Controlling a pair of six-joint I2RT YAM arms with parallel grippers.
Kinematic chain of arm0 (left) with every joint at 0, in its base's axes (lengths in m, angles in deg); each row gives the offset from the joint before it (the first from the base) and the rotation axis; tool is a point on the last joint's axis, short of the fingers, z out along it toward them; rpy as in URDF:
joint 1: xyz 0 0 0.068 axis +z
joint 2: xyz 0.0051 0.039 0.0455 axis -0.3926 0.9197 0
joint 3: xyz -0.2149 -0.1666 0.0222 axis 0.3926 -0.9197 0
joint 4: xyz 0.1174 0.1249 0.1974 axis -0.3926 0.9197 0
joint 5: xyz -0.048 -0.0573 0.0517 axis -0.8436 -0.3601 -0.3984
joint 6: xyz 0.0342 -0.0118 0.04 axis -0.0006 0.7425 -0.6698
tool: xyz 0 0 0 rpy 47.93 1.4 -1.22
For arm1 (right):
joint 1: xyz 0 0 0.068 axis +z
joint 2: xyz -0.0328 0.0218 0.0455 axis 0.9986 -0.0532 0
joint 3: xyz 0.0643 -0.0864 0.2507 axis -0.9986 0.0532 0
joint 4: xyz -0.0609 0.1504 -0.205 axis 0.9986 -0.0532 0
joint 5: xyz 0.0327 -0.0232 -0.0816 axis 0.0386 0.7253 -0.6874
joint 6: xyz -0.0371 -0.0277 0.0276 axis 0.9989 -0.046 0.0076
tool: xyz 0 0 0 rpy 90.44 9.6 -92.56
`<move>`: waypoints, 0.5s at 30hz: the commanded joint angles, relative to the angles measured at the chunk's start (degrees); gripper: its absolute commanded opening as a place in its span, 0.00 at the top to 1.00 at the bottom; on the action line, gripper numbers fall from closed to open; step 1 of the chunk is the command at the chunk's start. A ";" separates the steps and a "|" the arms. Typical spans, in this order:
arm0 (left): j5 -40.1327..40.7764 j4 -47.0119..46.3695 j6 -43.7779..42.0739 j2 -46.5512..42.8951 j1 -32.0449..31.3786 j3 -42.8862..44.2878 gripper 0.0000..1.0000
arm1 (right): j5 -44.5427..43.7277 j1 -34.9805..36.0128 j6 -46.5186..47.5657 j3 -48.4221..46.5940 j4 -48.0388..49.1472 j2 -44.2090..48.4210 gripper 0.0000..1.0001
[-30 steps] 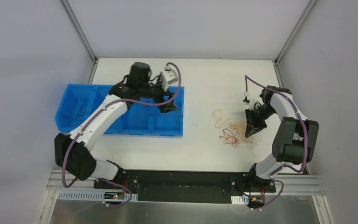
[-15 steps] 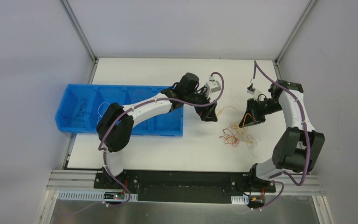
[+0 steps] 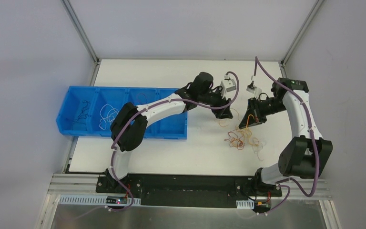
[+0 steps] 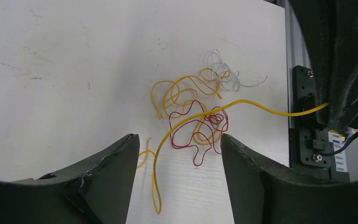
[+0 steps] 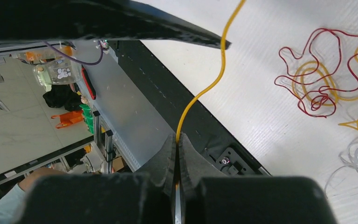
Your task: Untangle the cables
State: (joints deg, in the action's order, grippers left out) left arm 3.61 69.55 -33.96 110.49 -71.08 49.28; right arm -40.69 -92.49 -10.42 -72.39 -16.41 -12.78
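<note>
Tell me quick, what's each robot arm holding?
Left end effector: open, holding nothing.
Right end effector: closed on the yellow cable.

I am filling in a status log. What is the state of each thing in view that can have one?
Left gripper: open, empty, above the white table.
Right gripper: shut on a thin yellow cable.
Thin yellow cable: one end lifted, the rest on the table.
Thin red cable: on the table, tangled with yellow loops.
Thin white cable: coiled on the table.
Blue plastic bin: black cable and second white cable in separate compartments.
</note>
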 commanded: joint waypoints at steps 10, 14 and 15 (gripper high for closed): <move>-6.16 3.13 -6.31 -11.09 -0.40 -2.57 1.00 | 6.90 2.11 9.26 -4.49 -10.75 4.13 1.00; -4.85 3.99 -2.36 -17.04 0.57 -3.41 1.00 | 4.54 2.03 8.63 -3.42 -9.83 4.19 0.88; -4.40 4.00 -0.88 -18.27 1.16 -3.23 1.00 | 3.31 1.95 7.56 -2.43 -8.40 4.42 0.84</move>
State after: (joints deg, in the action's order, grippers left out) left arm 0.06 74.16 -38.04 101.20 -71.02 45.76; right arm -36.63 -90.59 -4.06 -75.10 -20.91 -10.63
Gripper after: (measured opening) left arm 0.012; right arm 0.083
